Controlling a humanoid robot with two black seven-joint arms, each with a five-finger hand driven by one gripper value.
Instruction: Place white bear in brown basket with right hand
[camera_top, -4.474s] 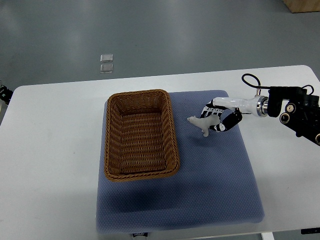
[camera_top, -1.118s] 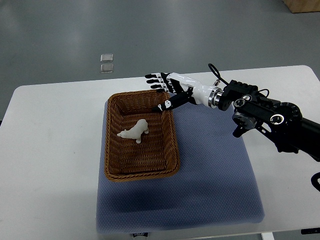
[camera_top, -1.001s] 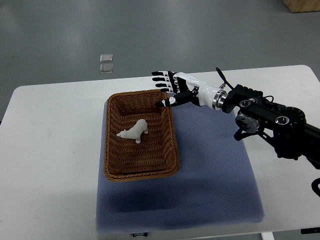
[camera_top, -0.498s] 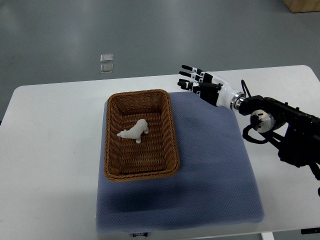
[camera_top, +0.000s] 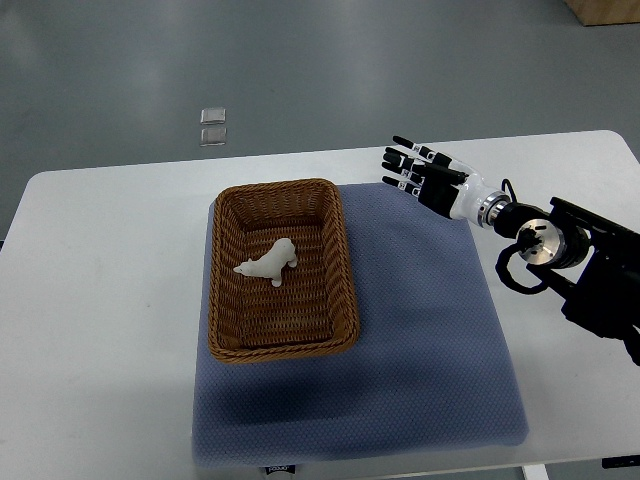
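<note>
Right hand (camera_top: 425, 176) withdrawn, fingers spread, empty

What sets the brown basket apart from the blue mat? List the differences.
The brown basket is woven wicker with raised walls; the blue mat is a flat, finely dotted pad. The basket holds the white bear; the mat carries the basket. The basket covers only the mat's left part, so the mat is larger. Both are roughly rectangular with rounded corners.

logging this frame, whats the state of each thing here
white bear: lying loose inside the basket
brown basket: upright on the blue mat, holding the bear
blue mat: flat on the table
right hand: open, empty, over the mat's far right corner
</note>
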